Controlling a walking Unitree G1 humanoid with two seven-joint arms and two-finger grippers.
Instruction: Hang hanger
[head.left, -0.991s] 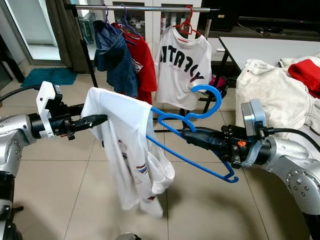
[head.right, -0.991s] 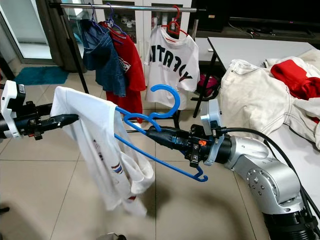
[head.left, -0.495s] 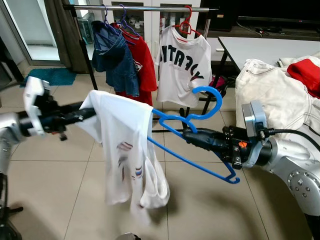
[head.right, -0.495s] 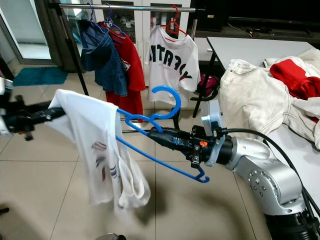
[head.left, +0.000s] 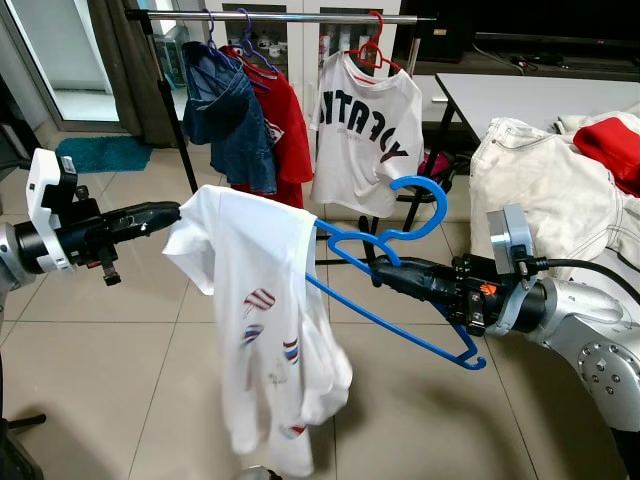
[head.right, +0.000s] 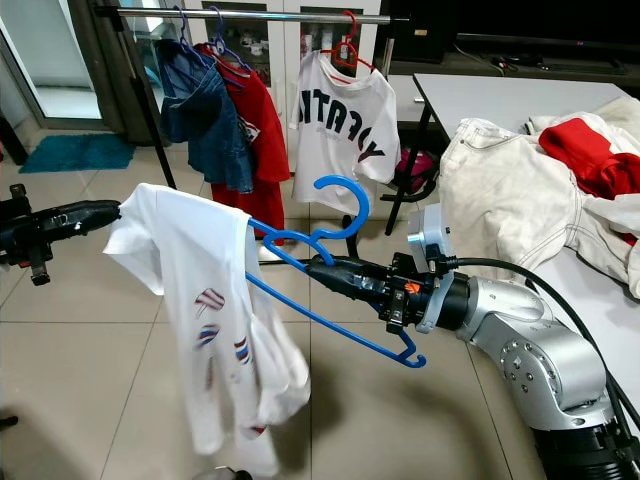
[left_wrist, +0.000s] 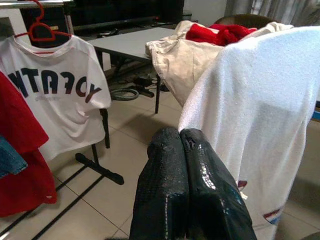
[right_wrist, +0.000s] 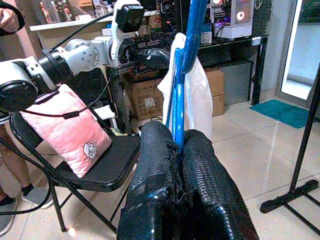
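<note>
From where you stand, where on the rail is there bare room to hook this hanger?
Bare rail runs between the red shirt and the white printed tee. Left of that it is crowded: the denim garment and red shirt hang bunched. The right claw holds the blue hanger.

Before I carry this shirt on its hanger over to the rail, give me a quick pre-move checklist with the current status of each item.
1. Right end effector shut on the blue hanger: ok.
2. White T-shirt seated on the hanger: not ok; it sits on one arm only, bunched, with the other arm bare.
3. Left end effector at the shirt's sleeve edge: fingers shut, but whether they pinch cloth: cannot tell.
4. Hanger hook free and upward: ok.
5. Open space on the clothes rail between the red shirt and the printed white T-shirt: ok.
</note>
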